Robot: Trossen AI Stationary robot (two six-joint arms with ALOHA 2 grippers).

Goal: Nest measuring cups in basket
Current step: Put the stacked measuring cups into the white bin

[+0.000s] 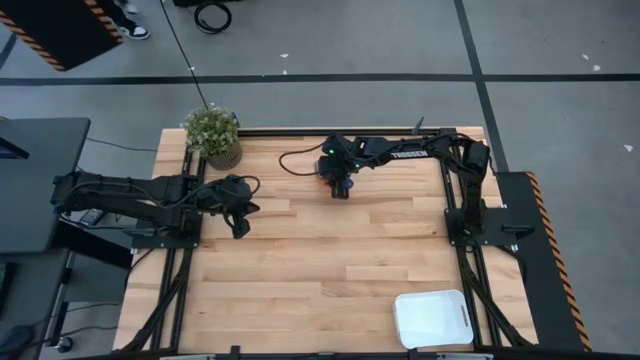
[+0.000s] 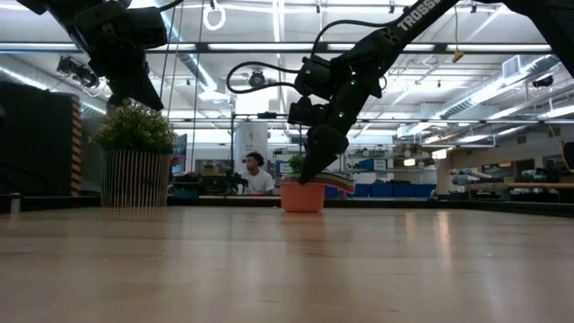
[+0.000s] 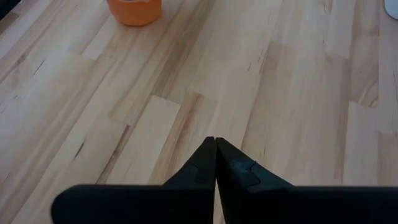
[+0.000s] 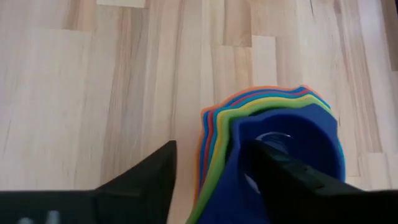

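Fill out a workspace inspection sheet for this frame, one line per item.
Surface: wooden table, bare across the middle.
Job's things: measuring cups nested in one stack at the far side; basket empty at the near right corner.
Clutter: potted plant at the far left corner.
Grippers: right gripper open at the stack, one finger inside the dark blue cup; left gripper shut, raised, holding nothing.
Cables: black cable on the table by the right arm.
Surroundings: seated person beyond the table.

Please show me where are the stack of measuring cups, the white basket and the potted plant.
stack of measuring cups [image 4: 292, 134], right wrist view, dark blue inner cup's wall.
basket [image 1: 432, 318], high view, its bare white floor.
potted plant [image 1: 211, 128], high view, its leaves.
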